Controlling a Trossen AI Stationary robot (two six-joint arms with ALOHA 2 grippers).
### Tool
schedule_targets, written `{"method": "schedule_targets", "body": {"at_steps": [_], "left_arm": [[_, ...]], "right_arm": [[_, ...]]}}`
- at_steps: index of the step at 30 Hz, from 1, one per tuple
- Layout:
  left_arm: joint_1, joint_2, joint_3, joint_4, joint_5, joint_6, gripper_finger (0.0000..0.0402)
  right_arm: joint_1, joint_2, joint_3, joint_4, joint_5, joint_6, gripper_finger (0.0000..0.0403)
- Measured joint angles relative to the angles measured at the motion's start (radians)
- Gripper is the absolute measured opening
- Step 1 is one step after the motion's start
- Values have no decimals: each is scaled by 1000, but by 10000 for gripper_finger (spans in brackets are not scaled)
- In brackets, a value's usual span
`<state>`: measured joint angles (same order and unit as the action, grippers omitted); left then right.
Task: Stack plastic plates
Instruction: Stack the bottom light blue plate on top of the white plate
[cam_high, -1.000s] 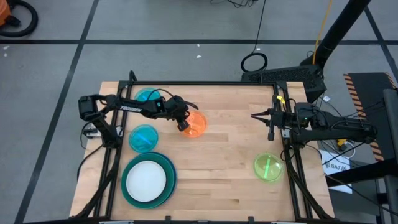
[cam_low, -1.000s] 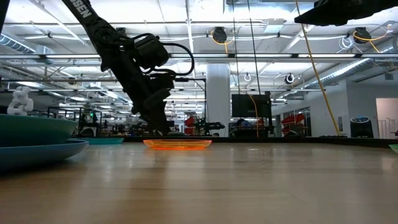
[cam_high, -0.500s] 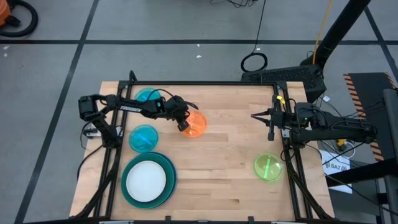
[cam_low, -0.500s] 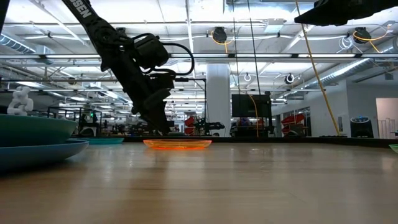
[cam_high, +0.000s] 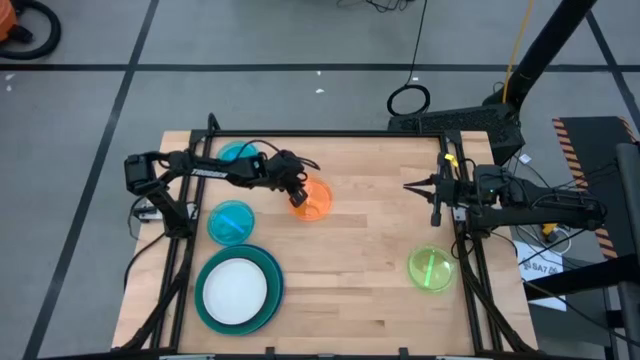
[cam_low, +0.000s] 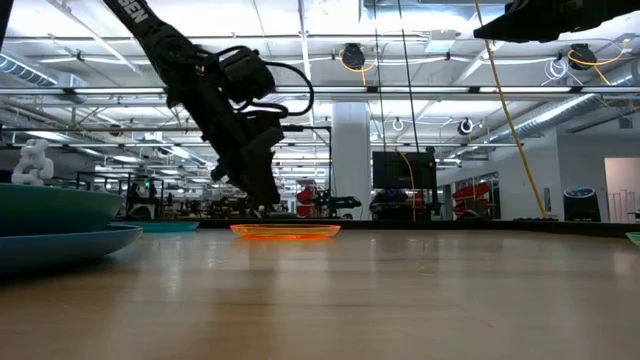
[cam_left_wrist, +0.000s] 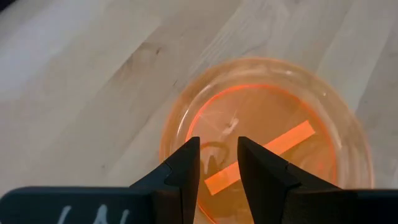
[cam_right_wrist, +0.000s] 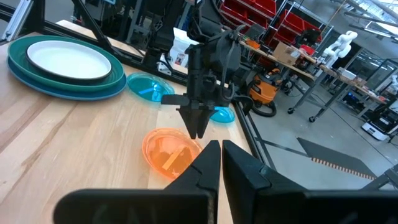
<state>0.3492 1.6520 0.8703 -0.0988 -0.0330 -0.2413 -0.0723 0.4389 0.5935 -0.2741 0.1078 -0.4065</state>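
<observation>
1. The left tool (cam_high: 296, 192) hangs over the left rim of the orange plate (cam_high: 313, 200), which lies flat on the desk (cam_high: 370, 280) a little left of centre, toward the far side.
2. In the left wrist view its fingers (cam_left_wrist: 186, 163) stand slightly apart above the plate's inside, grasping nothing; in the low view the fingertips sit just over the plate's rim (cam_low: 285, 231).
3. One translucent cyan plate (cam_high: 231, 221) lies at the left of the desk, and a second cyan plate (cam_high: 236, 153) lies at the far left, partly under the left arm.
4. Near left, a white plate (cam_high: 236, 289) rests inside a teal plate (cam_high: 268, 266), with a blue edge showing beneath the teal one.
5. The lime green plate (cam_high: 431, 269) lies near right, well apart from the others.
6. The right tool (cam_high: 437, 190) waits at the desk's right edge, its fingers (cam_right_wrist: 208, 163) closed together and empty.
</observation>
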Motion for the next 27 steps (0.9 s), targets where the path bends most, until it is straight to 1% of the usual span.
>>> {"method": "schedule_targets", "body": {"at_steps": [2, 4, 7, 9, 13, 16, 18, 21, 24, 27], "left_arm": [[-4, 0, 33, -42, 5, 25, 113], [-18, 0, 57, -83, 6, 82, 113], [-64, 0, 71, -106, 6, 186, 113], [-99, 0, 71, -109, 3, 217, 113], [-144, 5, 71, -120, -48, 200, 113], [-151, 3, 71, -145, -51, 159, 113], [-150, 2, 71, -192, -52, 144, 118], [-141, 3, 71, -241, -54, 127, 145], [-140, 3, 77, -248, -60, 118, 195], [-138, 3, 122, -308, -121, 125, 246]], "right_arm": [[0, 0, 0, 0, 0, 0, 11], [0, 0, 0, 0, 0, 1, 11], [0, 0, 0, 0, 0, 1, 11], [0, 0, 0, -1, 0, 1, 11], [0, 0, 0, -8, 0, 1, 11], [0, 0, 0, -17, 0, 5, 11], [0, 0, 0, -18, 0, 5, 11], [0, 0, 0, -17, 0, 5, 11], [0, 0, 0, -17, 0, 5, 11], [0, 0, 0, -16, 0, 4, 11]]}}
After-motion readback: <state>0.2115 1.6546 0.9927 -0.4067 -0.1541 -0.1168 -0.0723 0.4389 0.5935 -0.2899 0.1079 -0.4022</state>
